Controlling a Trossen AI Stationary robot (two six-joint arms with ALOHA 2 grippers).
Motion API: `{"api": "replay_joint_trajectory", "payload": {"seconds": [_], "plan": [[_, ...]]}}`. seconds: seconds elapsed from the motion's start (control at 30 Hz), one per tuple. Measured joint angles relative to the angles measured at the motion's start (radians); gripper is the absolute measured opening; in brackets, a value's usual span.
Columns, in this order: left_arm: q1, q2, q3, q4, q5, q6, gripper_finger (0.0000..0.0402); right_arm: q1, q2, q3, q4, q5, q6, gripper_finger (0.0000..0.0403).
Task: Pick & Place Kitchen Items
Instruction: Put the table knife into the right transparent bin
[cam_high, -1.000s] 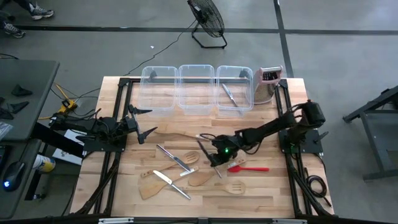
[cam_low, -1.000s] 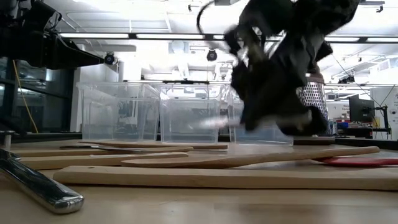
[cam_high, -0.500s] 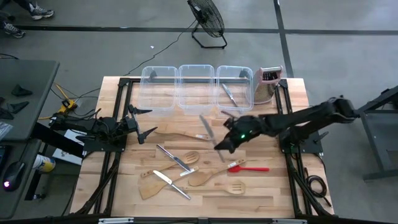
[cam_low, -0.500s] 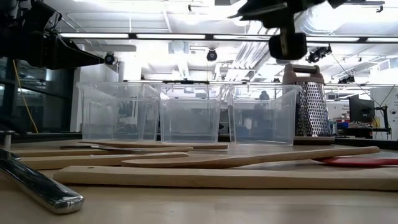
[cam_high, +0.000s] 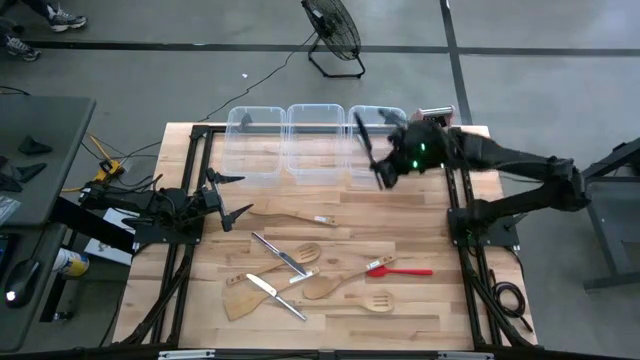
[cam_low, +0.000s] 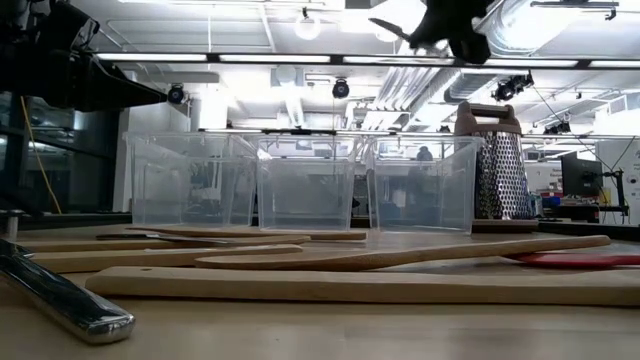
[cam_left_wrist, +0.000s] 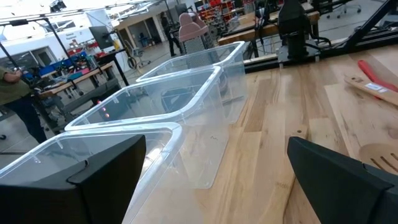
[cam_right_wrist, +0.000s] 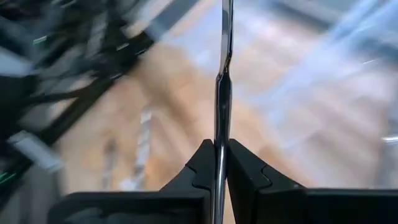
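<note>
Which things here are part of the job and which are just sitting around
Job: knife held in the right gripper; wooden spoons and spatulas; red spatula; knives on the table.
Lying about: box grater, three clear tubs, floor fan.

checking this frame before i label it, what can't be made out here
- Right wrist view: motion blur smears everything beyond the metal utensil clamped in the right gripper; its far tip is cut off by the edge.
- Low view: that gripper is cropped.
- High view: the right tub's contents sit under the arm.
</note>
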Motion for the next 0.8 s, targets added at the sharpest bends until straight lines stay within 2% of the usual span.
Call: {"api": "replay_joint_trajectory", "payload": {"seconds": [0.17,0.33,0.8], "plan": [[0.0,0.0,0.0,0.0,0.0,0.0,0.0388,-0.183,0.057,0.008,-0.076,0.011,-0.076,0.0015],[0.0,0.0,0.0,0.0,0.0,0.0,0.0388,-0.307,0.157,0.008,-0.091,0.011,-0.147,0.0015],[0.0,0.0,0.0,0.0,0.0,0.0,0.0388,-0.416,0.357,0.008,-0.134,-0.098,-0.199,0.0015]]}}
